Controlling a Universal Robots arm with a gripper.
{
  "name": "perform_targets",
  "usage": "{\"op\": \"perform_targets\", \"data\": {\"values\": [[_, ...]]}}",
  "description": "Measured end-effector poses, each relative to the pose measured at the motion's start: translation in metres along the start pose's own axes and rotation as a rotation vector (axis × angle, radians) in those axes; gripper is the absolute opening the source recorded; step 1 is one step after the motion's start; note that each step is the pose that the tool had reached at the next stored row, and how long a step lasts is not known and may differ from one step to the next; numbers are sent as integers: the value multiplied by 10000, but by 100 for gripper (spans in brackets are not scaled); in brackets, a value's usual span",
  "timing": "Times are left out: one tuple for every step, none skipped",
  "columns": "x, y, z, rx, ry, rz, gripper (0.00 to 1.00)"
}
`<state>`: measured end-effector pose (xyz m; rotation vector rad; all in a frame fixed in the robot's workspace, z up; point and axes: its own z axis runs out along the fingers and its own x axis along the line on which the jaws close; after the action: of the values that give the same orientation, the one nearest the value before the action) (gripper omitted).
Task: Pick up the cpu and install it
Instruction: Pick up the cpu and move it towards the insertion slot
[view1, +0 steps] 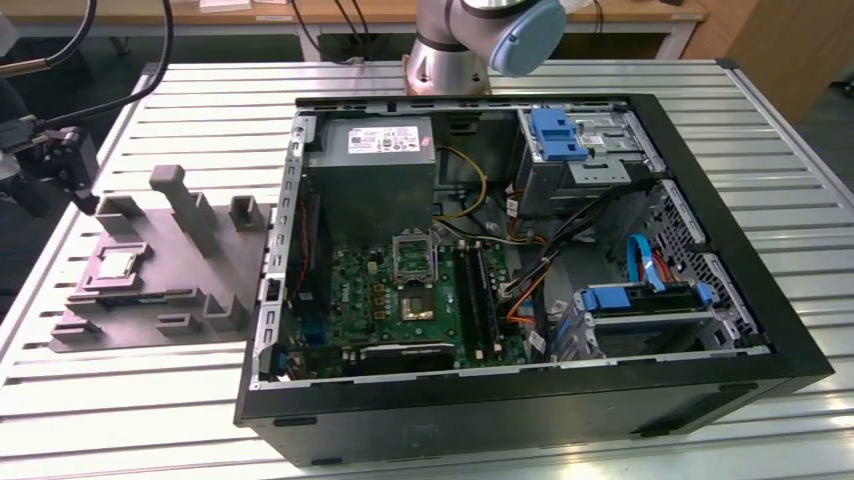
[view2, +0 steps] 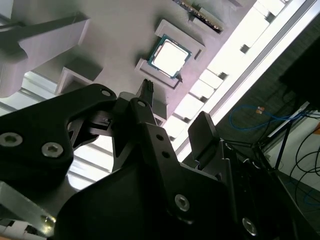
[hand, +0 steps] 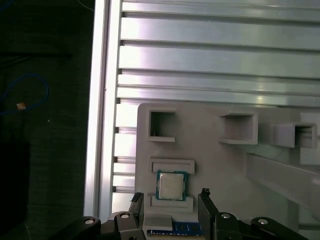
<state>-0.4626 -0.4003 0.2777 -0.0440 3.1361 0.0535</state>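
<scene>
Seen with gripper (hand: 170, 195) partly open and empty, seemingly just above the cpu (hand: 172, 185) lying flat in its recess on the grey fixture (hand: 225, 165), outside the open computer case (view1: 534, 410).

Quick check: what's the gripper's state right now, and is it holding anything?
Gripper: open, holding nothing, poised over the cpu, which lies in its recess on the grey fixture.

Even overhead light fell on the table (view1: 134, 400); in the second wrist view glare bleached the cpu (view2: 170, 59), leaving the gripper (view2: 175, 105) a dark silhouette.
</scene>
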Motion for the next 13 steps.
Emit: {"op": "perform_targets", "data": {"values": [[0,0,10,0,0,0,55],[-1,-1,20,0,-1,1,55],[-1,-2,32,0,0,3,55],[0,-2,43,0,1,3,55],[-1,-3,56,0,0,4,55],[-1,-3,68,0,-1,3,55],[-1,-4,78,0,-1,3,55],[-1,-4,87,0,0,3,55],[-1,-4,95,0,0,3,55],[-1,-5,104,0,0,3,55],[-1,-5,112,0,0,3,55],[0,-5,120,1,0,3,55],[0,-5,129,0,0,3,55]]}}
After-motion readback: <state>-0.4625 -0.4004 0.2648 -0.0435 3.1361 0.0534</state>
